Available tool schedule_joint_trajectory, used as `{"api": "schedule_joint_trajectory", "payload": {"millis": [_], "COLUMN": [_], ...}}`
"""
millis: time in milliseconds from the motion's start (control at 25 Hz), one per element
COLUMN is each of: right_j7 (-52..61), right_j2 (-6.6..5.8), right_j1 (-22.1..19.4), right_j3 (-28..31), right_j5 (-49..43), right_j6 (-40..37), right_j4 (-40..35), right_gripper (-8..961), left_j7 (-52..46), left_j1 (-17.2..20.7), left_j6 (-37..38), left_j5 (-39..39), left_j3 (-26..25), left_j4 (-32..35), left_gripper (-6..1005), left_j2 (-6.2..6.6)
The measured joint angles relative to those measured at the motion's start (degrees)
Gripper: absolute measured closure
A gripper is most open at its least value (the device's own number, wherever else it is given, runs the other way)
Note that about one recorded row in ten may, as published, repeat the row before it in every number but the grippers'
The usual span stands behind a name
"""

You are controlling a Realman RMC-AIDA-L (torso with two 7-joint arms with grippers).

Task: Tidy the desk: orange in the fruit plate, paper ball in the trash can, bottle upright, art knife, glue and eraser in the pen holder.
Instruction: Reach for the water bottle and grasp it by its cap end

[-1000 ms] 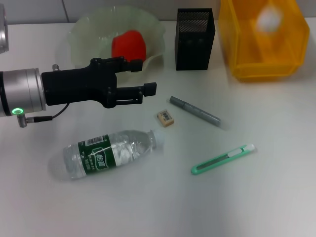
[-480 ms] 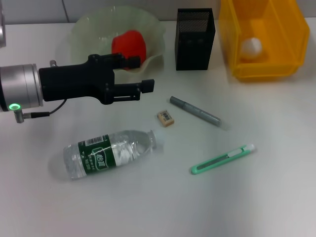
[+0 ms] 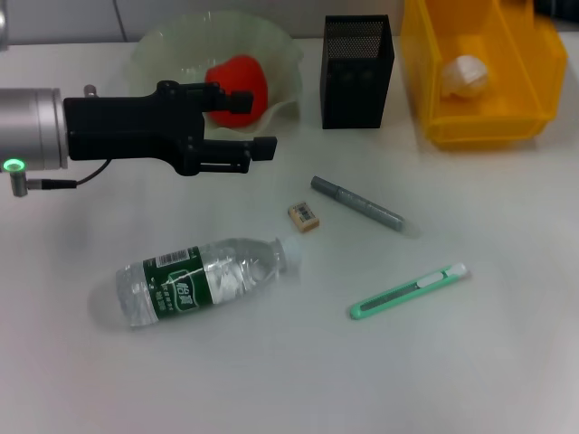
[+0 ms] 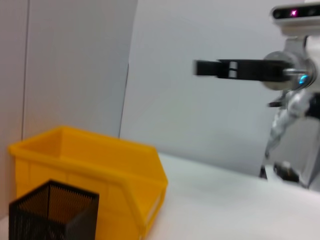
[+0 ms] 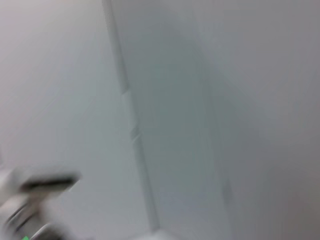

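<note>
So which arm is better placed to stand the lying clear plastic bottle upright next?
The left, probably. The left gripper hovers over the desk in front of the pale green fruit plate, empty, with the clear plastic bottle with the green label lying nearby on its side. The right gripper is raised away from the desk.

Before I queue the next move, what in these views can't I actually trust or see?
- Right gripper: seen only far off in the left wrist view and at the top right edge of the head view, blurred; finger state unreadable.
- Orange: head view, partly hidden by the left gripper.
- Trash can: head view, cut off by the top edge.
- Right wrist view: only wall and a blurred arm, nothing on the desk.
</note>
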Motion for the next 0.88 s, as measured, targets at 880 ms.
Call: {"api": "schedule_joint_trajectory", "payload": {"millis": [880], "right_j7": [-0.6], "right_j2": [2.42], "right_j1": [-0.3], "right_j3": [0.3], "right_j5": [-26.1], "right_j6": [-2.2], "right_j4": [-1.0], "right_gripper": [252], "left_j7": [-38.6], "left_j1": [-18.6], "left_j6": [8.0], "left_j5": [39.2], "left_j3": [2.6], "left_j4": [18.1], "left_gripper": [214], "left_j2": [-7.19]}}
